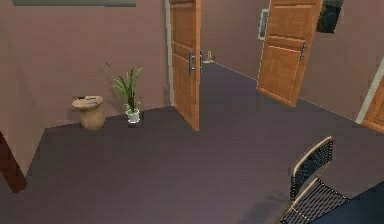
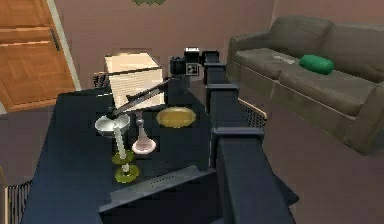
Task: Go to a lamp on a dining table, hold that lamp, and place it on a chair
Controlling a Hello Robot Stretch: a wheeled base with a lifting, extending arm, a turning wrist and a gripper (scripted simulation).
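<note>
The lamp (image 2: 110, 126) stands on the dark table (image 2: 60, 140). Its grey shade is near the table's middle, and its greenish base is lower in the arm side view. The gripper (image 2: 125, 104) juts left from the arm (image 2: 240, 150), its far end right at the shade. I cannot tell whether it touches the lamp or holds anything. 1 pink flask (image 2: 143, 146) and 1 bowl (image 2: 175, 117) sit just right of the lamp. 1 chair (image 1: 312, 165) stands at the forward view's lower right.

Ahead of you, a potted plant (image 1: 130, 93) stands just beside a small round stool (image 1: 90, 111), near two wooden doors (image 1: 185, 60). To the side, a green cushion (image 2: 318, 64) lies on a sofa (image 2: 290, 75).
</note>
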